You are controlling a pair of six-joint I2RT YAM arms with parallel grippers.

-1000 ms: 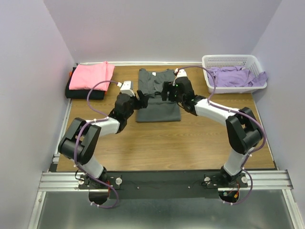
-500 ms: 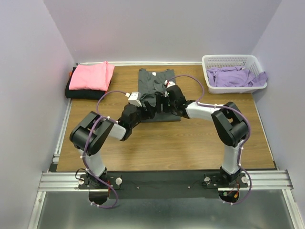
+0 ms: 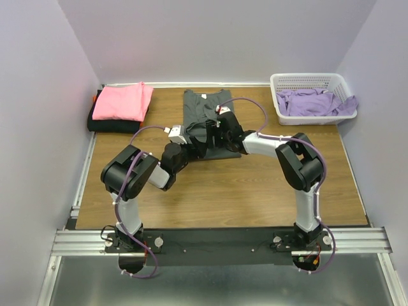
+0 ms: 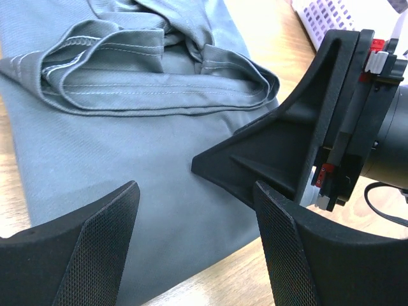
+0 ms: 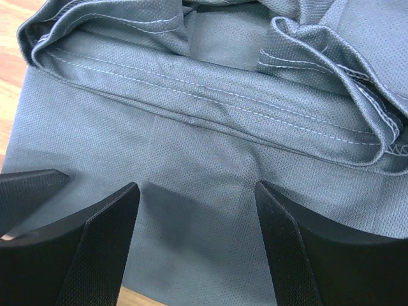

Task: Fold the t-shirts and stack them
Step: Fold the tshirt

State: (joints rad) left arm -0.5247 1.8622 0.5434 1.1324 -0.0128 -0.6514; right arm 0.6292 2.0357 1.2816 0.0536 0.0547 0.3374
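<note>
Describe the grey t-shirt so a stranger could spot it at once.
On the wooden table, look midway along the far edge. The grey t-shirt lies there, left of the white basket of lavender shirts and right of the pink-on-black stack; it alone is grey.

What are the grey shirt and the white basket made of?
The grey shirt looks like soft matte knit cloth: fine mesh weave, stitched hems. The white basket is probably stiff plastic: a moulded lattice of holes.
</note>
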